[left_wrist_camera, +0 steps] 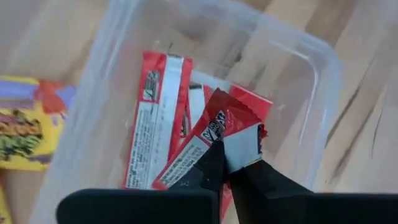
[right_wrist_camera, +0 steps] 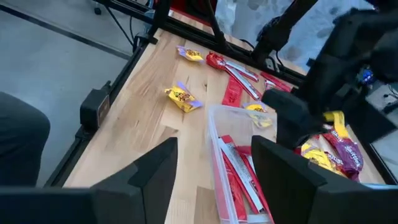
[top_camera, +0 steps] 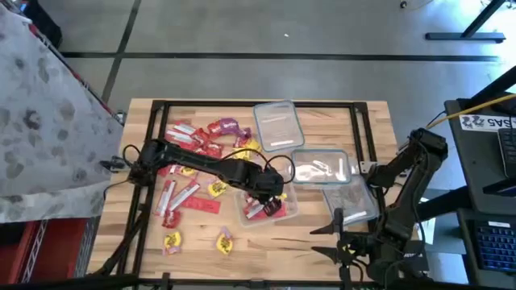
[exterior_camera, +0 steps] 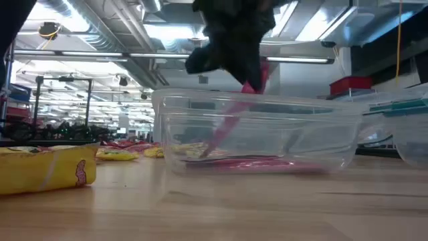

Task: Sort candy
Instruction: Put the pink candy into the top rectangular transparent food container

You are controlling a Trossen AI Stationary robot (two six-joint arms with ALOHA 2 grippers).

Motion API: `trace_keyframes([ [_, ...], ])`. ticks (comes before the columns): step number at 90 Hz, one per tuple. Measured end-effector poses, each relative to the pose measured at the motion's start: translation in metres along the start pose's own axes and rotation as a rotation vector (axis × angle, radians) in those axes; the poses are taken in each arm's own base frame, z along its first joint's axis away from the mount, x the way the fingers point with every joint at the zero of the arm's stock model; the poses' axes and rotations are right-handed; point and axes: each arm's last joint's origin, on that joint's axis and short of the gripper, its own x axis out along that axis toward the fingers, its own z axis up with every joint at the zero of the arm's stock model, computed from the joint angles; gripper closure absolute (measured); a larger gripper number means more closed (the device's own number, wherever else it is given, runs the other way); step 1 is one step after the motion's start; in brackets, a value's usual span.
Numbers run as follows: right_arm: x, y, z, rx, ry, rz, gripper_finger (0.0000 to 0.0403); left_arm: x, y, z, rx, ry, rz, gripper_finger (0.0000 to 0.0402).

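The left gripper (left_wrist_camera: pixel 227 163) reaches far across the table with its fingers pinched together, while the right gripper (right_wrist_camera: pixel 214 165) waits spread wide.

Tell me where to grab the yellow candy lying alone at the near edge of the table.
Come straight down on the yellow candy and pinch across its narrow middle. It lies flat on bare wood, apart from the other packets, so the free right end effector meets nothing nearby.
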Motion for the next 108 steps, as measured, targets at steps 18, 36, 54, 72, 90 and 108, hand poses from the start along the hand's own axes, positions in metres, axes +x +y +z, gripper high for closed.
trace_keyframes([
  [18, 0.000, 0.001, 0.000, 0.001, 0.006, 0.018, 0.0210, 0.001, 0.012, 0.005, -0.023, 0.042, 0.023, 0.0337],
  [36, 0.000, 0.001, 0.000, 0.005, 0.009, 0.025, 0.0210, -0.008, 0.026, 0.005, -0.021, 0.185, -0.017, 0.0281],
  [54, 0.000, 0.001, 0.000, 0.004, 0.009, 0.025, 0.0210, -0.056, 0.023, -0.020, 0.033, 0.282, 0.054, 0.0273],
  [72, 0.000, 0.001, 0.000, 0.012, 0.005, 0.025, 0.0210, -0.088, 0.011, -0.069, 0.258, 0.377, 0.275, 0.0273],
  [90, 0.000, 0.001, 0.000, 0.013, 0.004, 0.024, 0.0210, -0.069, -0.006, -0.125, 0.551, 0.419, 0.327, 0.0267],
  [108, 0.000, 0.001, 0.000, 0.009, 0.004, 0.024, 0.0210, -0.028, 0.014, -0.165, 0.545, 0.520, 0.372, 0.0229],
])
